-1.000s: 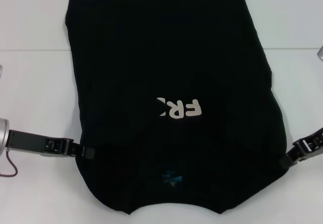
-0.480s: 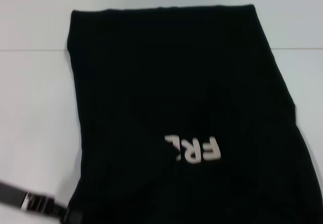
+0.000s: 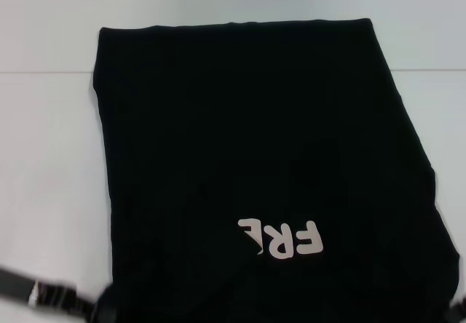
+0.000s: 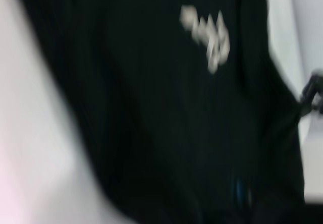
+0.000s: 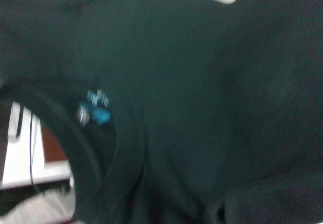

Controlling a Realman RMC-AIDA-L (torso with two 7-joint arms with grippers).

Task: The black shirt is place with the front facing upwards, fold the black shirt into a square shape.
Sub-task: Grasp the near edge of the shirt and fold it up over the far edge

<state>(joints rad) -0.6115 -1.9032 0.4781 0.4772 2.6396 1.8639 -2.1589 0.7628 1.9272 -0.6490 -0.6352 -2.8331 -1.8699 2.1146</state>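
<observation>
black shirt (image 3: pixel 247 148), cream "FRE" lettering (image 3: pixel 280 238), blue neck label (image 5: pixel 95 108)

Since a second ago the black shirt (image 3: pixel 262 170) has moved nearer in the head view. Its cream lettering (image 3: pixel 280 238) now sits nearer and slightly further right, and reads FRE instead of FR. The shirt's far edge has dropped nearer. The blue neck label has left the head view. The left gripper (image 3: pixel 98 310) has slid to the near left corner; the right gripper is barely visible at the near right edge.
</observation>
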